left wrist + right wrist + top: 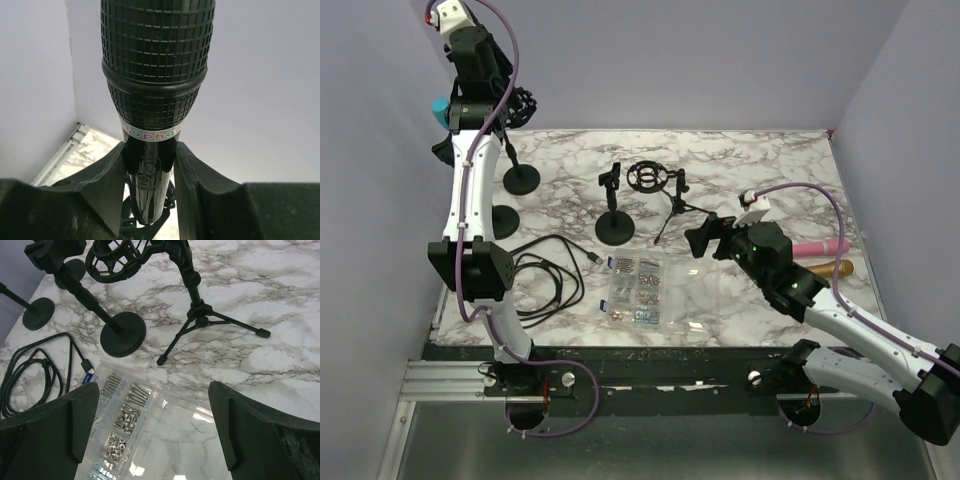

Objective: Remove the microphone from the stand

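Note:
A black microphone (157, 60) with a mesh head and a white band of coloured letters stands upright. My left gripper (149, 155) is shut on its glossy body, high at the back left (510, 100). Its lower end sits at the black shock mount (150, 227) of its stand; I cannot tell whether it is still seated. The stand's round base (521, 179) rests on the marble table. My right gripper (152, 430) is open and empty, hovering over a clear screw box (125, 425) in the table's middle (705, 238).
An empty clip stand (613, 228) and a tripod with a ring mount (647, 177) stand mid-table, and another round base (500, 222) stands at the left. A black cable (545, 285) lies at the left. Pink (815, 247) and gold (830, 268) microphones lie at the right edge.

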`<state>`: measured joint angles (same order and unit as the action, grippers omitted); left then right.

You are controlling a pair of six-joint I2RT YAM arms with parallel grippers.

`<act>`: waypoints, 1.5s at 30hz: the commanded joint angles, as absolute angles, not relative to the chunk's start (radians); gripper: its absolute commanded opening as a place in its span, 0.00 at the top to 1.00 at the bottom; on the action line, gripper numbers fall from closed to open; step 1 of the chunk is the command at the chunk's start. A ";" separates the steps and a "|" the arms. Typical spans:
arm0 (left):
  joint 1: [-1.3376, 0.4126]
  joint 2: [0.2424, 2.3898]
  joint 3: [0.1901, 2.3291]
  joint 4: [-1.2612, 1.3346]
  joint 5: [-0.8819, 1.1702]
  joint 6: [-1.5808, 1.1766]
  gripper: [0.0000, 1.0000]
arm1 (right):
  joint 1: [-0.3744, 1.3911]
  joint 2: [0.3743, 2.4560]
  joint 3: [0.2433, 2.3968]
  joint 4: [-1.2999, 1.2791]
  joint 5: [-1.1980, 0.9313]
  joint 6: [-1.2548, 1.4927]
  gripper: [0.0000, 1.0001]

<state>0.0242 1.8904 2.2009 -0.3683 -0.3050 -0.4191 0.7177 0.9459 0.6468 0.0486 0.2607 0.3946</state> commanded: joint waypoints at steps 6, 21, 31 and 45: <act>0.008 1.780 2.264 -0.347 -0.308 -0.357 1.00 | 0.712 0.946 0.699 0.002 0.218 0.432 0.00; -0.117 1.379 1.715 -0.259 0.275 -0.570 1.00 | 0.712 0.905 0.702 -0.029 0.213 0.535 0.00; -0.321 1.199 1.447 -0.305 0.719 -0.410 1.00 | 0.712 0.785 0.623 0.080 -0.053 0.615 0.00; -0.608 1.077 1.248 -0.191 0.745 -0.418 1.00 | 0.711 0.860 0.648 0.427 -0.558 0.724 0.15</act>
<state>-0.5682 1.0554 1.2633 -0.2653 0.6769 -0.3542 0.7158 0.7887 0.5846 0.2775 -0.3573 0.6876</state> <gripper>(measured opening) 0.392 0.923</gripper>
